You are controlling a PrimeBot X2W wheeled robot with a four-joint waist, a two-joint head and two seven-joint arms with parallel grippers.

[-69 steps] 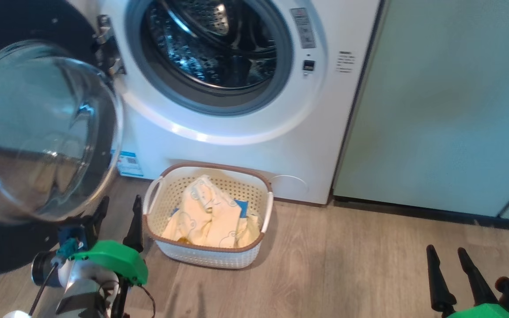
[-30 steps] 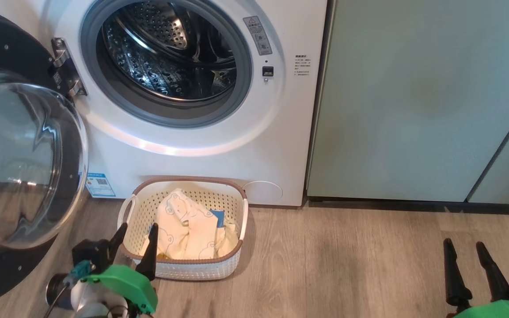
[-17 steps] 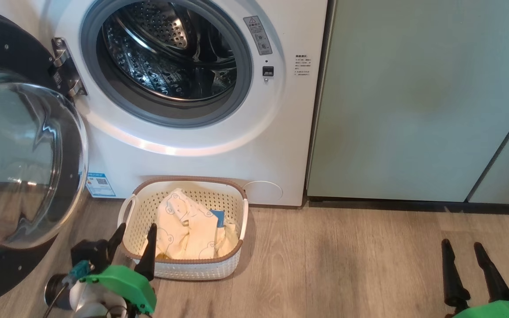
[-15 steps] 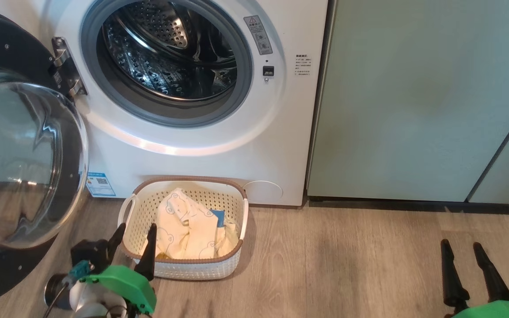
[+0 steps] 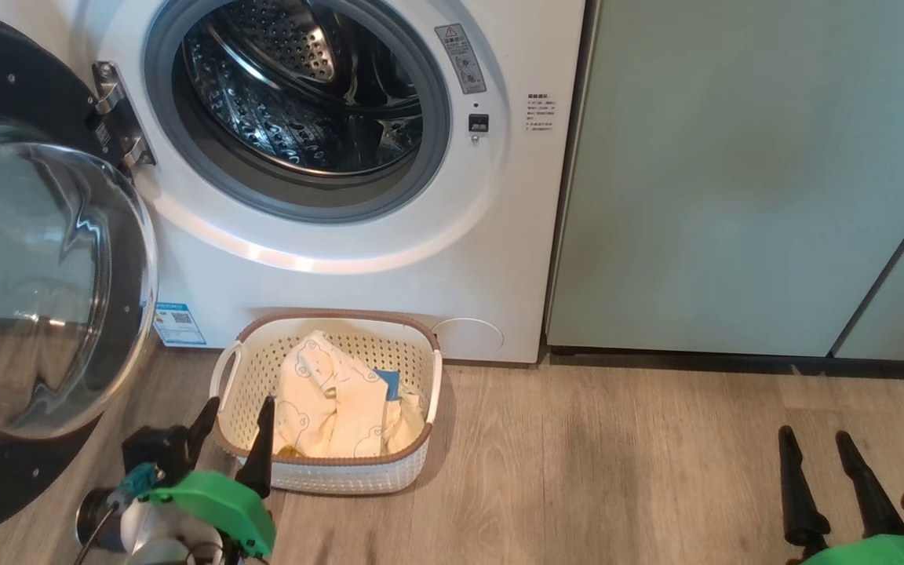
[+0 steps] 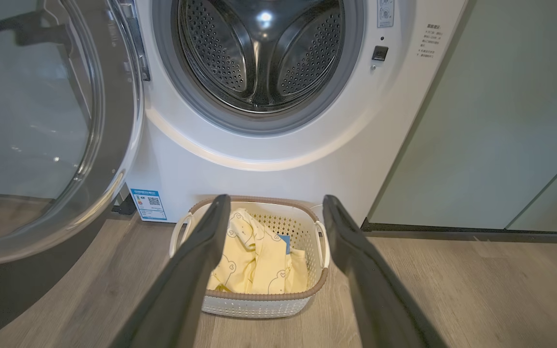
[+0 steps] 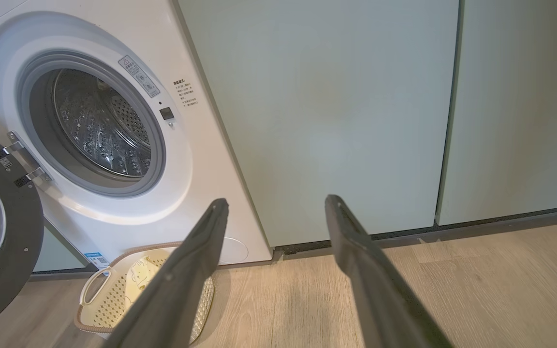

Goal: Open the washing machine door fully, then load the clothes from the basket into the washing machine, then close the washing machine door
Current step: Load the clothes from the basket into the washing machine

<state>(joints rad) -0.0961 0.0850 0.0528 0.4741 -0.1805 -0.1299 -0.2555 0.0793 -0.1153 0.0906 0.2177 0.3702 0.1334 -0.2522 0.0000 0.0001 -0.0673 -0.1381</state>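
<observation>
The white washing machine (image 5: 389, 267) stands with its steel drum (image 5: 303, 86) exposed. Its door (image 5: 36, 282) is swung wide out to the left, glass bowl facing me. On the floor against the machine's front sits the cream basket (image 5: 334, 316), and in it lie the pale yellow bear-print clothes (image 5: 334, 400) with a blue piece. My left gripper (image 5: 238, 404) is open and empty, just short of the basket's near-left corner. From its wrist, that gripper (image 6: 276, 199) frames the basket (image 6: 259, 296) and clothes (image 6: 254, 261). My right gripper (image 5: 813, 434) hovers open and empty over the floor, far right.
Pale green cabinets (image 5: 734, 173) stand right of the machine, also ahead of the right gripper (image 7: 276, 199). Wood floor (image 5: 617, 471) stretches between basket and right gripper. The open door (image 6: 41, 130) takes up the space on the left.
The camera swung about two seconds ago, shifting the whole picture. Over the last second both arms have drifted only slightly and both grippers stay open. Basket, clothes and door have not moved.
</observation>
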